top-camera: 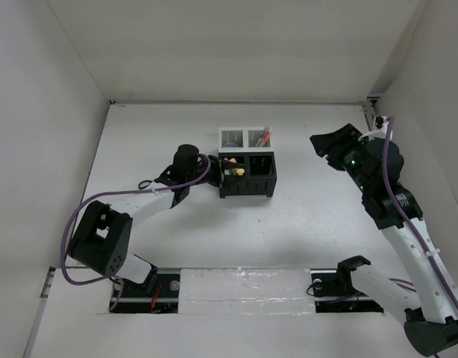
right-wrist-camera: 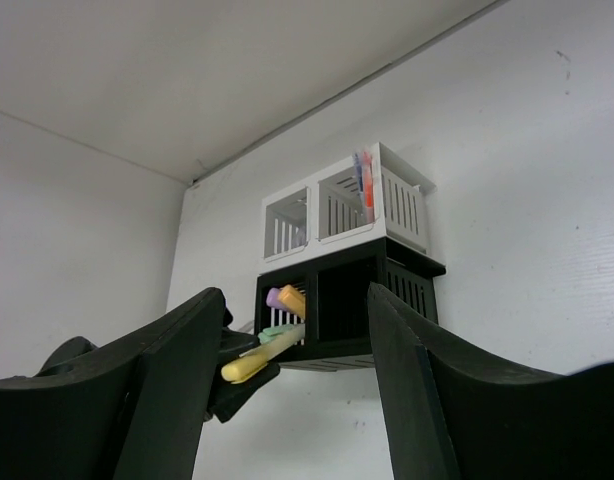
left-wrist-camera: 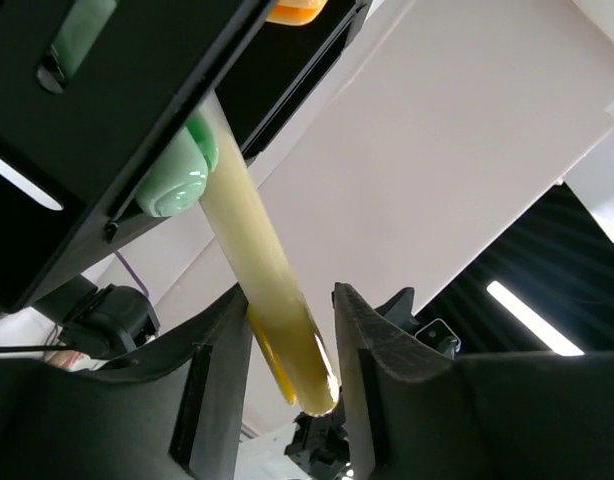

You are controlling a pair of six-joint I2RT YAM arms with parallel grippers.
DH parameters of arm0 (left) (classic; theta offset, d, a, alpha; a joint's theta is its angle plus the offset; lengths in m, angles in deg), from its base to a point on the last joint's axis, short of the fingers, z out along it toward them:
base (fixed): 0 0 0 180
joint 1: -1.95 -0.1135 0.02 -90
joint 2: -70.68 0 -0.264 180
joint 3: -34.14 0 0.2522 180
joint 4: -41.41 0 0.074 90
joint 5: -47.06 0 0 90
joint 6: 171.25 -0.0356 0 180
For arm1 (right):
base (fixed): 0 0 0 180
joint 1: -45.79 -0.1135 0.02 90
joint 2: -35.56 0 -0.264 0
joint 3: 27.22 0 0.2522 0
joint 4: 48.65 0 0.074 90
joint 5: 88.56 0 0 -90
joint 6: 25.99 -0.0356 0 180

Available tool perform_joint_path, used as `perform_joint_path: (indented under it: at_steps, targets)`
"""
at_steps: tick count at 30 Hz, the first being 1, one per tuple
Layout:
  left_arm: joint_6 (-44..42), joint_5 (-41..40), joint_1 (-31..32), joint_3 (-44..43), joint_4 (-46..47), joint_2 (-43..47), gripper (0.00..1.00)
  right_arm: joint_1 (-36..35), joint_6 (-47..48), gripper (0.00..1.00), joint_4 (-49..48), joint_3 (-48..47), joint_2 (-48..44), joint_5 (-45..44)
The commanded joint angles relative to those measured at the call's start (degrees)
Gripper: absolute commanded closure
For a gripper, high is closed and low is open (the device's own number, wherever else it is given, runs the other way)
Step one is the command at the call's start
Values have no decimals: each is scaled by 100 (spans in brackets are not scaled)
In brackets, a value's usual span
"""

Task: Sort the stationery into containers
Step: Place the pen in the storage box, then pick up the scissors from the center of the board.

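Left wrist: smooth yellow marker (left-wrist-camera: 272,320) slants out of the black slotted bin (left-wrist-camera: 107,130).
My textured left gripper (left-wrist-camera: 289,300) brackets it, grip unclear; right gripper (right-wrist-camera: 292,295) gapes empty.

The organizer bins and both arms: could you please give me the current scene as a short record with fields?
left gripper: at the left black bin, yellow marker between its jaws, grip unclear
yellow marker: tilted, far end inside that bin beside a green marker
right gripper: raised off to the right, jaws open, empty
right white bin: holds red-orange pens
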Motion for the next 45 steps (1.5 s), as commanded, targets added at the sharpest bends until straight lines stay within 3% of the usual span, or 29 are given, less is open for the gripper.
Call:
perform_joint_path:
  at_steps: [1,7,12,14,21,23,24,28,31,37,40,41,45]
  targets:
    - [18,92,7,-231,184,-27,67,34,-33,35,-161,-20,-37,-34]
    - [18,92,7,-292,306,-80,56,34,-33,35,-214,-20,-37,18]
    - [-244,206,7,-643,369,-290,39,34,-33,35,-214,-20,-37,18]
    - [-708,146,7,-1134,-94,-291,26,34,19,35,-214,-20,-37,18]
    - [-2115,-180,-115,-2497,-1317,-98,14,86,72,35,-214,-20,16,80]
    - [-2731,-478,-185,-2770,-1905,25,5,86,72,35,-267,-20,16,141]
    - [-2863,-671,-238,-2840,-2282,208,0,86,72,35,-267,-20,68,141]
    - [-2979,-944,-572,-2376,-2767,876,0,86,125,35,-328,86,68,203]
    - [-3546,-1751,-879,-2235,-3407,1438,0,86,256,35,-459,86,191,404]
    - [-4446,-4783,-1249,-2665,-5501,1835,0,-465,1363,34,-250,-404,586,582]
    - [-4779,-4937,-1810,-2227,-5722,2081,0,-1044,1882,26,5,-696,728,117]
    - [-4920,-4787,-2369,-1939,-5618,2134,0,-1204,1996,21,102,-879,789,-7]
    - [-5351,-3891,-4051,-1076,-5399,2092,0,-1987,2498,20,497,-1434,1192,-534]
